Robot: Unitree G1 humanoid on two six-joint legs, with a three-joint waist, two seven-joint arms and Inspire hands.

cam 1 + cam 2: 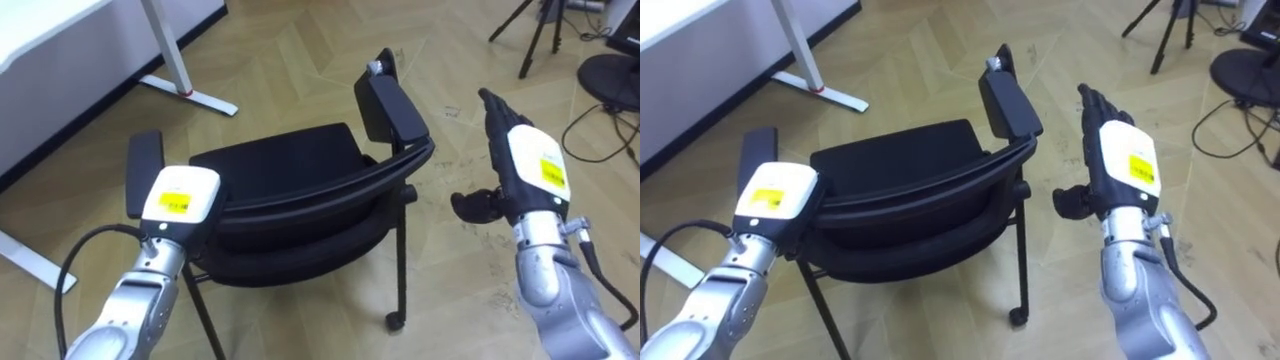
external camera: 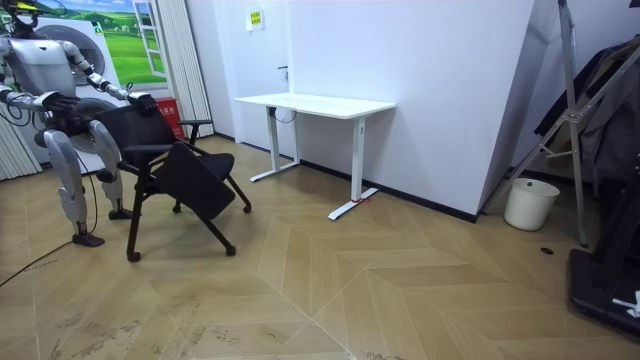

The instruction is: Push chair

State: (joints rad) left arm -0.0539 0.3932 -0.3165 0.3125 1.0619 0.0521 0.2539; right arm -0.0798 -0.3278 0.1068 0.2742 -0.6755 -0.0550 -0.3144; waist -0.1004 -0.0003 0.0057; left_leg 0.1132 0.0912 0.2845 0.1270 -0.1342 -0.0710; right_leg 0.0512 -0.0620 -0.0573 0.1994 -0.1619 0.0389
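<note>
Chair (image 1: 290, 165) between left robot hand (image 1: 178, 197) and flat right robot hand (image 1: 527, 158)

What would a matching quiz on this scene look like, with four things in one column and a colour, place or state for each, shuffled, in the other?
Things:
1 chair
2 desk
3 bucket
4 right hand

Descriptions:
A white, round, open at the top
B fingers straight, to the right of the chair
C black, with armrests
D flat white top on white legs

Pairs: 1-C, 2-D, 3-A, 4-B
</note>
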